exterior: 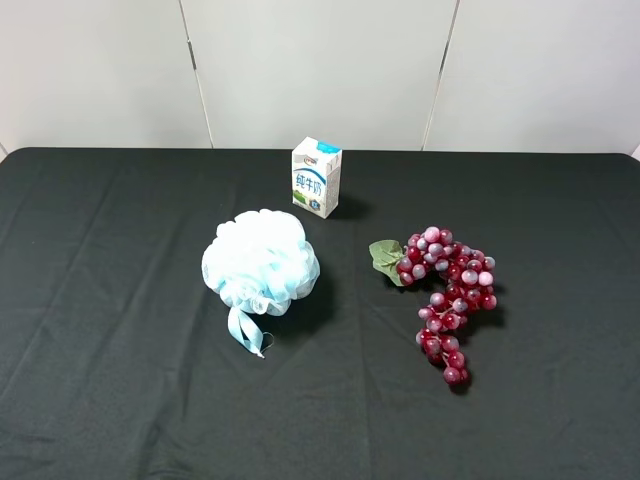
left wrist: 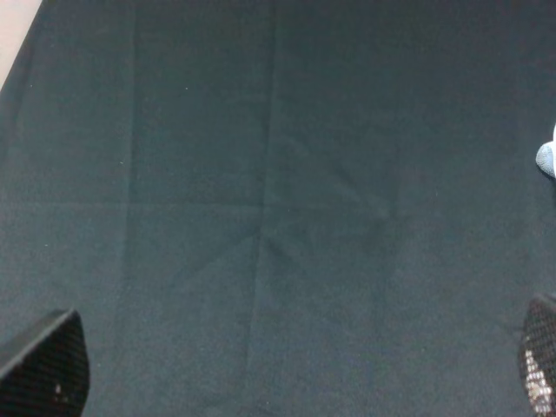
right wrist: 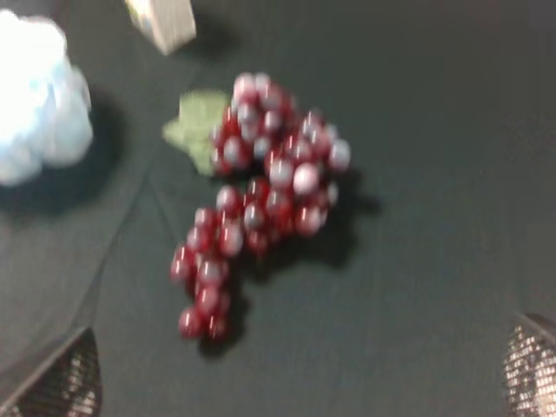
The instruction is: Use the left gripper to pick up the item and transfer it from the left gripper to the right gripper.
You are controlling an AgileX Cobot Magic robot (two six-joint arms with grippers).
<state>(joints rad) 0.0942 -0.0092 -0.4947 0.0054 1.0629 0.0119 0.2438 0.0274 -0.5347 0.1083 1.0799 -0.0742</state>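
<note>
The grape bunch (exterior: 450, 285) lies on the black cloth right of centre, its green leaf (exterior: 385, 257) pointing left. Neither arm shows in the exterior high view. The right wrist view, blurred, looks down on the grapes (right wrist: 261, 200) and leaf (right wrist: 195, 130). My right gripper (right wrist: 295, 382) is open and empty, its fingertips (right wrist: 61, 382) wide apart and clear of the bunch. My left gripper (left wrist: 291, 373) is open and empty over bare black cloth, with its fingertips (left wrist: 43, 365) at the frame's corners. The grapes are out of the left wrist view.
A pale-blue mesh pouf (exterior: 262, 262) sits left of the grapes; it also shows in the right wrist view (right wrist: 35, 95), and its edge shows in the left wrist view (left wrist: 547, 158). A white-and-blue milk carton (exterior: 316, 177) stands behind them. A white wall backs the table (exterior: 100, 400).
</note>
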